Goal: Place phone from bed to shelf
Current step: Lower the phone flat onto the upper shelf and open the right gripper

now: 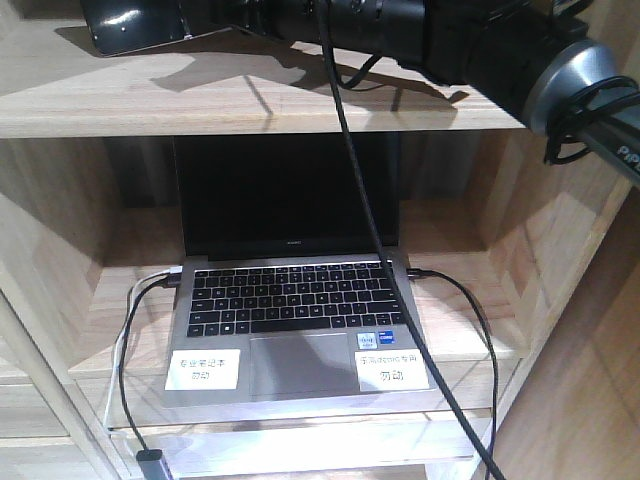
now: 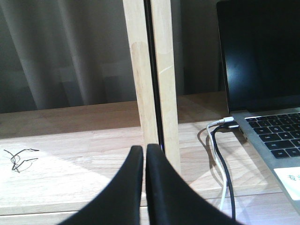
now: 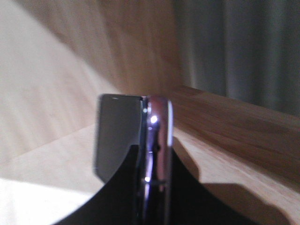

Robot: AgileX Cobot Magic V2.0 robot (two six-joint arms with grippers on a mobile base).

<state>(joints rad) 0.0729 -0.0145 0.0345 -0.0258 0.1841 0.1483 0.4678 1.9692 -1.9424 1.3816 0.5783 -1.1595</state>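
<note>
My right gripper [image 3: 153, 157] is shut on the phone [image 3: 158, 126]. I see the phone edge-on, with its pale metallic rim and dark glossy face standing up between the black fingers, above a light wood plank of the shelf [image 3: 220, 164]. From the front, the phone [image 1: 130, 25] shows as a glossy black slab at the top left, held by the right arm [image 1: 480, 45] just over the upper shelf plank [image 1: 200, 95]. My left gripper [image 2: 144, 151] is shut with nothing in it, low over another shelf plank [image 2: 70, 154]. The bed is out of view.
An open grey laptop [image 1: 290, 310] with white labels sits in the compartment below the phone, with cables [image 1: 455, 300] plugged in on both sides. A black arm cable [image 1: 350, 160] hangs across it. A wooden upright [image 2: 157, 79] stands just ahead of the left gripper. A small wire loop [image 2: 18, 159] lies at its left.
</note>
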